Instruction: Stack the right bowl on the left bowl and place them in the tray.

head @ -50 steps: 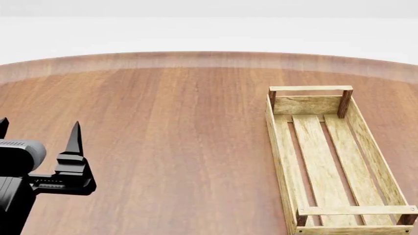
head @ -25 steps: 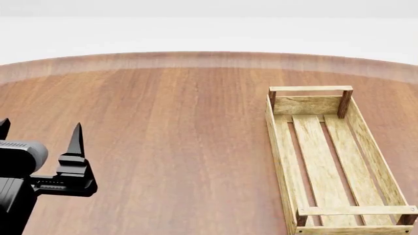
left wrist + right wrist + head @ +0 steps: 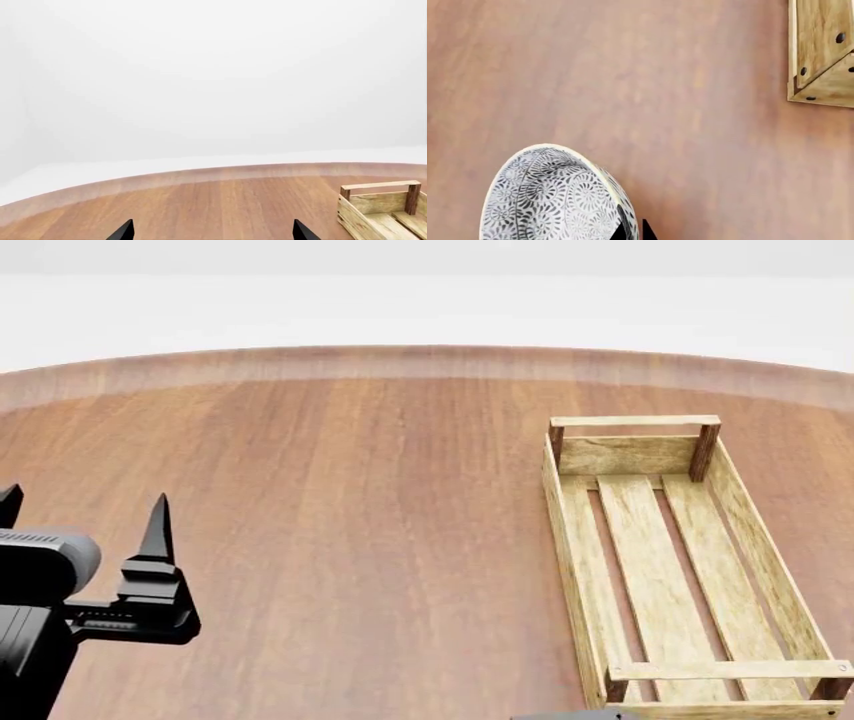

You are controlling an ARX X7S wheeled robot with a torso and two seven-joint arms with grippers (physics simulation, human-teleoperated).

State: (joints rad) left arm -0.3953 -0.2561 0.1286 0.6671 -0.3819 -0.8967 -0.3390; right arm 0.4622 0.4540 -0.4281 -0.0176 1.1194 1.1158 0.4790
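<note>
One bowl (image 3: 554, 197) under right tool (image 3: 632, 231), tray (image 3: 822, 50) apart

Left gripper (image 3: 80, 512) showing matte black, two slim pointed fingers (image 3: 158, 523) on a blocky ribbed base; grey rounded housing (image 3: 47, 562) sitting behind it.

Left gripper (image 3: 83, 515) over near left part of table (image 3: 360, 500), fingers pointing away from robot. Tray (image 3: 667, 560) far off to its right, well apart, lying on table with long side running away from robot. Nothing between them but bare table.

Right gripper (image 3: 632, 231) above table, fingertips at rim of bowl (image 3: 554, 195). Bowl close under it. Tray corner (image 3: 822, 52) off to one side of right gripper, apart from bowl, table between them.
</note>
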